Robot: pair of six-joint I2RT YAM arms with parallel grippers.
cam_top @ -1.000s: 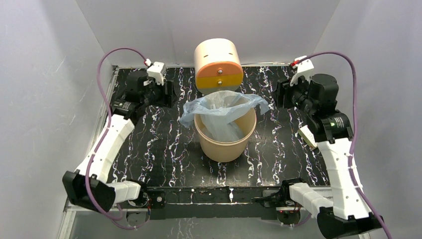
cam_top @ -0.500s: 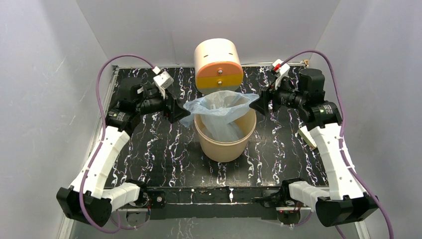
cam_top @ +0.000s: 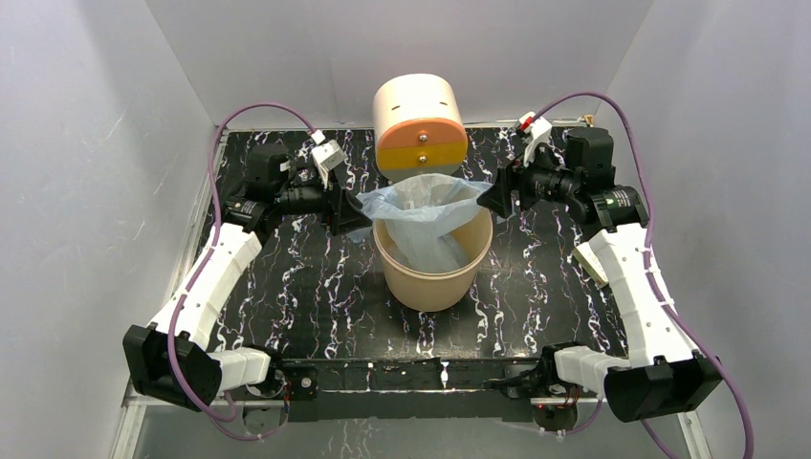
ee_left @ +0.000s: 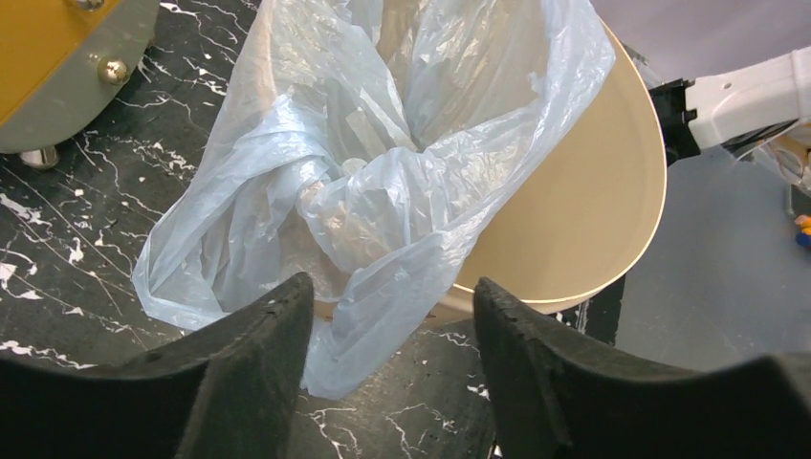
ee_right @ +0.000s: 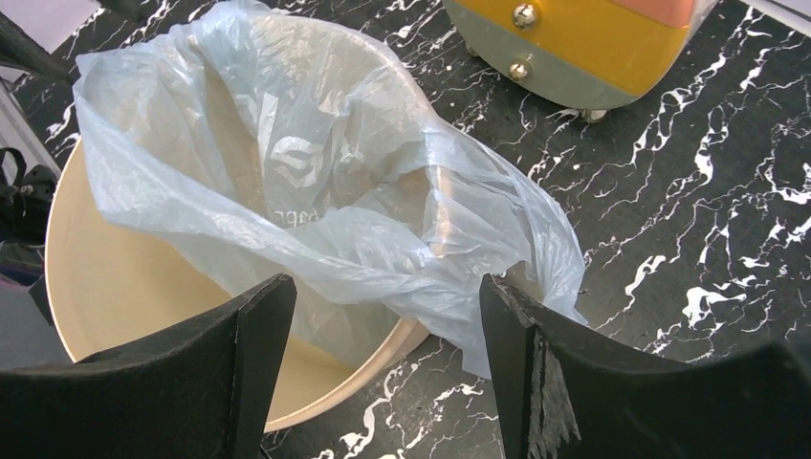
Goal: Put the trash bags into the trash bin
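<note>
Flanking the trash bag draped over the trash bin rim, my left hand and right hand both spread, empty; next, likely pinch its overhanging edges and tuck inside.

A robot lab test cell: plain pale grey walls box in a black, white-veined marble-pattern table carrying the cabled white left arm and right arm.

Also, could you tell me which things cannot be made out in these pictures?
- Anything under the trash bag inside the trash bin: all views, the film covers it.
- The bag's lettering: right wrist view, too creased to read.
- Whether the left gripper or right gripper touches the film: top view, their bodies block it.
- The cream cylinder's top: wrist views, cut off by the frame edge.
</note>
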